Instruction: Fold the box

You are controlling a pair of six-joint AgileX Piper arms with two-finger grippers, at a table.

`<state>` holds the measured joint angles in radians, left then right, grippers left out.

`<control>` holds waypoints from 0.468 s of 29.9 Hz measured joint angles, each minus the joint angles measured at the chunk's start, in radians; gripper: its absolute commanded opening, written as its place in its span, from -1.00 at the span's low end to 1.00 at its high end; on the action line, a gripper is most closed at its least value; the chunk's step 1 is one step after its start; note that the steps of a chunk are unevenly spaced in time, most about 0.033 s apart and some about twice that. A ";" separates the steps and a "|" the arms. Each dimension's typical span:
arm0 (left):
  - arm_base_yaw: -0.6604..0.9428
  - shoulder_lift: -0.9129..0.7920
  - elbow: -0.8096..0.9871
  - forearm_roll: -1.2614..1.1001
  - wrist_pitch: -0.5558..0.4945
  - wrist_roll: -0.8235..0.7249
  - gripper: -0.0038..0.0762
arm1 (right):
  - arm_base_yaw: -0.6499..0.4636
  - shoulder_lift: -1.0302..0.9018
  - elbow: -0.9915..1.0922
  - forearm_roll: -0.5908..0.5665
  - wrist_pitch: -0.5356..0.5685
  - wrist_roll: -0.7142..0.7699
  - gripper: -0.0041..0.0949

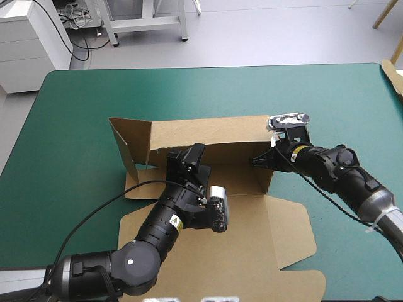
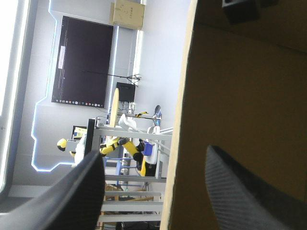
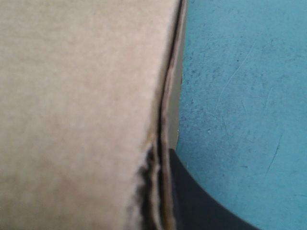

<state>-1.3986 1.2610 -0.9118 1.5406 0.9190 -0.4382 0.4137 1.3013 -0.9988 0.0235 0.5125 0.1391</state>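
Right pincer (image 1: 258,162) clamped on brown box (image 1: 208,135) end wall, left pincer (image 2: 154,153) open, raised wall's edge between its fingers, teal-green tabletop (image 1: 75,113).

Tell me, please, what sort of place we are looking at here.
Probably a robotics lab: the left pincer and right pincer work on a brown box on a teal-green covered table.

- I'm seeing the brown box (image 1: 208,135) sitting mid-table (image 1: 75,126), half built.
- Back wall and both end flaps are up, lid panel flat on the near side.
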 measured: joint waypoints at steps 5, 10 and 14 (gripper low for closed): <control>0.041 -0.003 -0.117 -0.159 -0.030 0.155 0.20 | -0.017 0.001 -0.067 -0.012 0.113 0.008 -0.96; 0.119 -0.003 -0.289 -0.298 -0.052 0.293 0.20 | -0.089 0.021 -0.126 -0.013 0.220 0.010 -0.96; 0.195 -0.004 -0.433 -0.404 -0.051 0.392 0.06 | -0.158 0.059 -0.181 -0.017 0.310 -0.003 -0.96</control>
<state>-1.2032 1.2567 -1.3453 1.1364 0.8683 -0.0461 0.2561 1.3599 -1.1798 0.0070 0.8222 0.1357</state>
